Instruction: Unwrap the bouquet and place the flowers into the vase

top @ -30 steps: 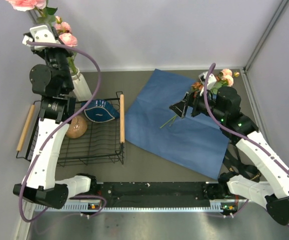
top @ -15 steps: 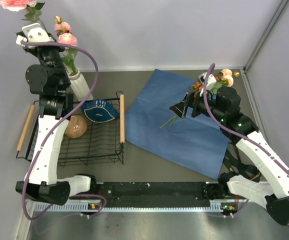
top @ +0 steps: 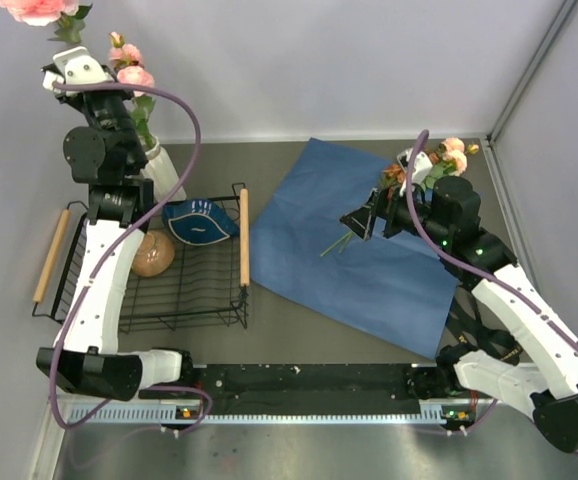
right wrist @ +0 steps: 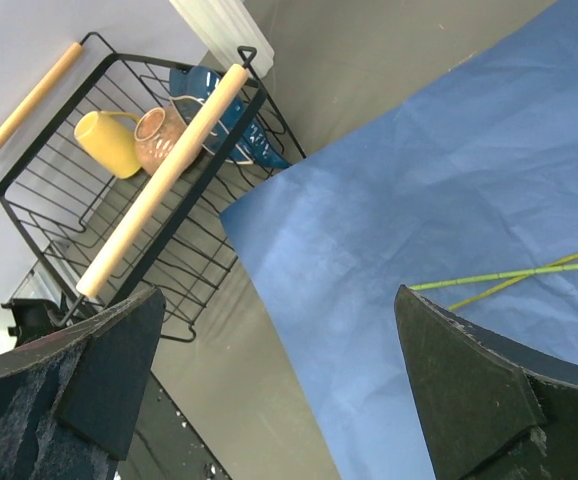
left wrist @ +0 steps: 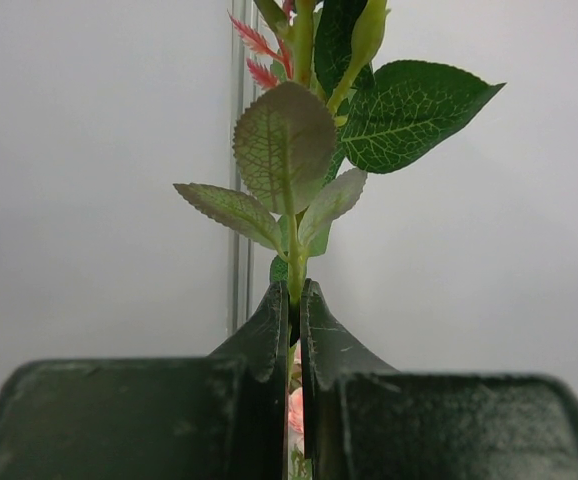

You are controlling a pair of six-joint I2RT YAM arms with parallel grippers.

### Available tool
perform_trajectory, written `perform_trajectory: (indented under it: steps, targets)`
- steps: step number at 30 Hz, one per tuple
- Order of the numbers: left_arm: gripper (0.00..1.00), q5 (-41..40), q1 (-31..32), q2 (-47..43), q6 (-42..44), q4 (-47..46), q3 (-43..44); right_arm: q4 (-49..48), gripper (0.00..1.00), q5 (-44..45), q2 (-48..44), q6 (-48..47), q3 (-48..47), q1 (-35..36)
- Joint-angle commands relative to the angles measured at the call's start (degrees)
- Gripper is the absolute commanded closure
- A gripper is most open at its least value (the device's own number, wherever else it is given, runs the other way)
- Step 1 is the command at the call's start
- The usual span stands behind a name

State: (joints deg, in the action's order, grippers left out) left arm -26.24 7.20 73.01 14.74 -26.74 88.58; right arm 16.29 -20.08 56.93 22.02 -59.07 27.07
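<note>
The bouquet's blue paper [top: 369,250] lies spread flat on the table. A few flowers [top: 439,160] lie at its far right edge, their green stems [top: 337,243] pointing left across it. My right gripper [top: 361,220] hovers open above those stems [right wrist: 509,275], and nothing is between its fingers [right wrist: 469,390]. The white vase [top: 164,172] stands at the far left with pink flowers [top: 134,76] in it. High above it, my left gripper [top: 71,54] is shut on the stem [left wrist: 295,285] of a pink rose [top: 37,8], with its leaves [left wrist: 284,145] just above the jaws.
A black wire rack [top: 204,300] with wooden handles [top: 244,235] stands left of the paper. It holds a blue dish [top: 199,220], a brown bowl [top: 153,255] and a yellow cup [right wrist: 107,142]. Grey walls close in at the back and on both sides.
My left arm lifted the rose slightly up and left, then shifted a little back to the right. The right arm has not moved.
</note>
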Motion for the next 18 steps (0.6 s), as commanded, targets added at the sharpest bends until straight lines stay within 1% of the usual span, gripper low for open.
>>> perform_trajectory:
  steps: [1,10,14,18]
  targets:
    - [1.00,-0.5,-0.3,-1.0,1.0,-6.4,-3.1,-0.6,0.01,-0.3,-2.2,-1.1,0.9,-0.5]
    - [1.00,-0.9,-0.5,-1.0,1.3,-10.1,-8.2,-0.3,0.01,-0.4,-2.6,-0.8,1.5,-0.7]
    - [1.00,-1.0,-0.7,-0.9,1.5,-12.7,-10.9,-0.2,0.01,-0.4,-2.6,-0.6,1.8,-0.8]
    - [1.00,-1.9,-0.8,-0.9,1.6,-17.3,-14.5,0.0,0.01,-0.3,-2.7,-0.6,1.9,-0.8]
